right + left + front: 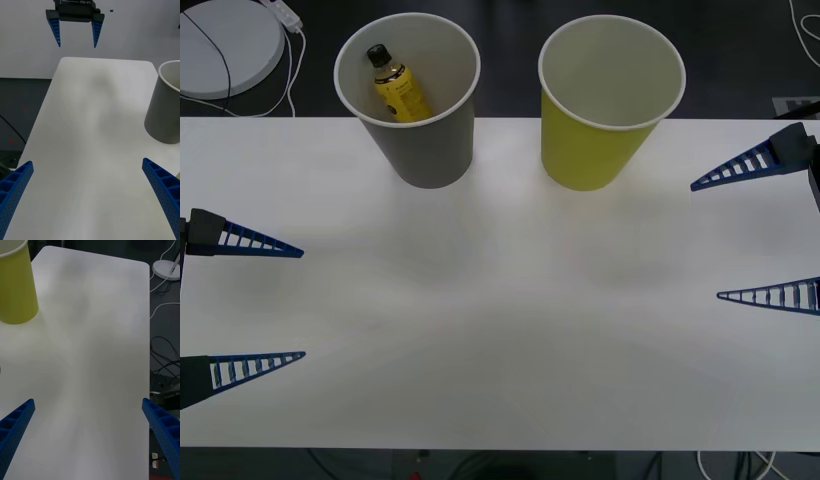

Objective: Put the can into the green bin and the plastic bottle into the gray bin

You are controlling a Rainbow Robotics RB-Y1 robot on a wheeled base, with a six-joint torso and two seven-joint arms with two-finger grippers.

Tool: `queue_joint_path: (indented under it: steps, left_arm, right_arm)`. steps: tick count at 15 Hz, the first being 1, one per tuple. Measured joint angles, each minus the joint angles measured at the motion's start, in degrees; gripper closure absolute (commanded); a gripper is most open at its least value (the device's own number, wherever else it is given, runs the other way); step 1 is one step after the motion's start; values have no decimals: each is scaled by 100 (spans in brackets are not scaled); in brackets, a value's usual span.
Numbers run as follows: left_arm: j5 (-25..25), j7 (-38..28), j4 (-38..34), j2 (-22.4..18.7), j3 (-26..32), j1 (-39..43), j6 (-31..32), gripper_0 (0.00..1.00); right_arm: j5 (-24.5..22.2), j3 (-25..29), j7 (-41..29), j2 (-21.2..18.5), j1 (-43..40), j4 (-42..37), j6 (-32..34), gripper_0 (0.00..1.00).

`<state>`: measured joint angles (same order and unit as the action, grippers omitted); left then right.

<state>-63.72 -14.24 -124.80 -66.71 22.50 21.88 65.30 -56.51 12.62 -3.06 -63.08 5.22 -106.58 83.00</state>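
The gray bin (415, 100) stands at the back of the white table (500, 330), left of centre. The plastic bottle (398, 88), yellow with a black cap, leans inside it. Right of it stands the green bin (605, 110), whose white inside shows nothing; the can is out of view. My left gripper (302, 302) is open at the table's left edge, with nothing between its fingers. My right gripper (708, 240) is open at the right edge, also holding nothing. The right wrist view has the gray bin (165, 108) and, across the table, the left gripper (75, 41). The left wrist view has the green bin (15, 288).
A white round base (225, 45) with a cable sits on the dark floor beyond the table's back left corner. Cables (165, 352) lie on the floor past the table's edge. The table's middle and front lie bare between the two grippers.
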Motion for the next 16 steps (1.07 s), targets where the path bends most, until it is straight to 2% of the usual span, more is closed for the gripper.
queue_joint_path:
  steps: [4,9,16]
  left_arm:
    - [0,0,0,0,0,0,0,0]
    - [0,0,0,0,0,0,0,0]
    - [0,0,0,0,0,0,0,0]
  right_arm:
    - [6,519,14,-4,-946,-563,-145,0]
    - [109,815,31,-126,-1769,-940,-485,0]
    - [129,944,37,-139,-2080,-1024,-547,0]
